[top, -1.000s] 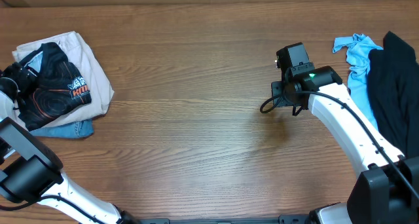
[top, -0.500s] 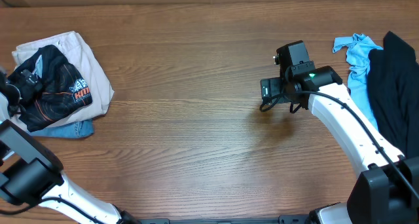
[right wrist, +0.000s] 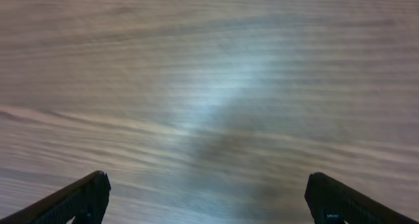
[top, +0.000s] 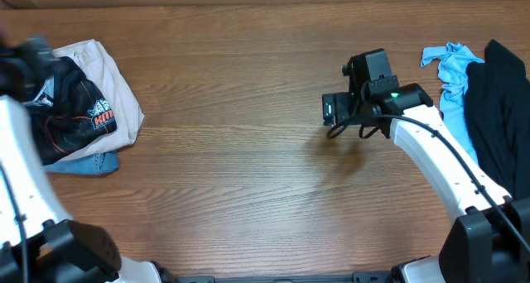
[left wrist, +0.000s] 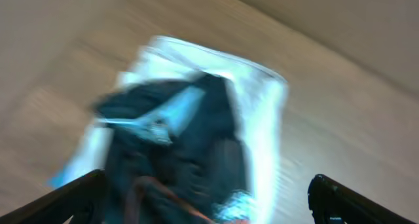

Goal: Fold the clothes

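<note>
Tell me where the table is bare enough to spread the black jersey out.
The table is bare from the beige trousers to the right pincer. Crowded: left pile around the jersey; blue cloth and black cloth at right.

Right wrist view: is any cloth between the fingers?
No, the right fingers stand wide apart over the bare wooden table; no cloth shows.

The wide middle of the wooden table (top: 240, 200) is bare and open for passing, but the black jersey (top: 76, 119) heaped on beige trousers (top: 122, 91) blocks the left edge, and a light blue shirt (top: 451, 72) with a black garment (top: 501, 101) crowds the right edge.
</note>
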